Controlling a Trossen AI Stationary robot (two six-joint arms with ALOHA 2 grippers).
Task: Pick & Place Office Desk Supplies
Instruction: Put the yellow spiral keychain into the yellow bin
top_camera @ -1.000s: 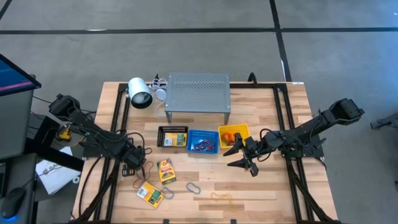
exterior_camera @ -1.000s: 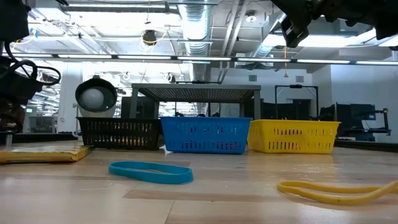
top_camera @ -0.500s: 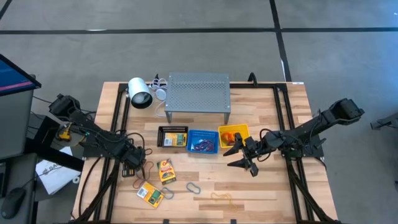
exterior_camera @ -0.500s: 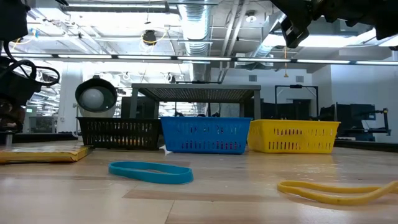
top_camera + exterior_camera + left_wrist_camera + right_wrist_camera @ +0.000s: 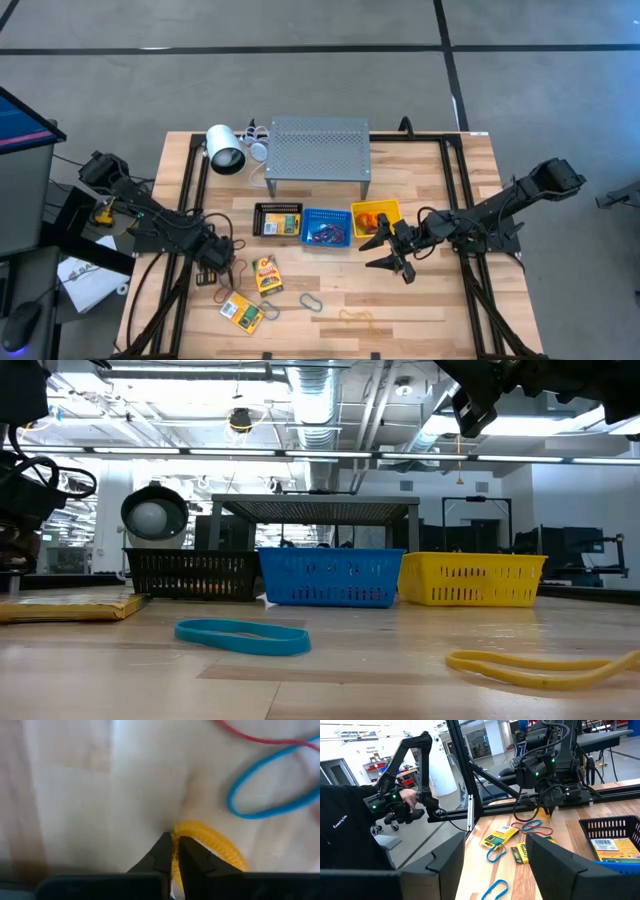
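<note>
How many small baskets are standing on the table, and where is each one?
3, in a row in front of the metal shelf: the black basket toward the left arm's side, the blue basket in the middle, the yellow basket toward the right arm's side. None seems hidden.

**Wooden slat table [image 5: 430, 310] and its load**

Carries, at the back: grey perforated shelf [image 5: 319, 145], white cylindrical lamp [image 5: 224, 149]. Mid-row, side by side: black basket [image 5: 277, 220], blue basket [image 5: 325, 227], yellow basket [image 5: 375, 218]. Nearer the front, loose: two yellow-green packs [image 5: 266, 274] [image 5: 241, 312], blue band loop [image 5: 243, 636], yellow band loop [image 5: 356, 318], another blue band loop, orange loop [image 5: 238, 267].
</note>
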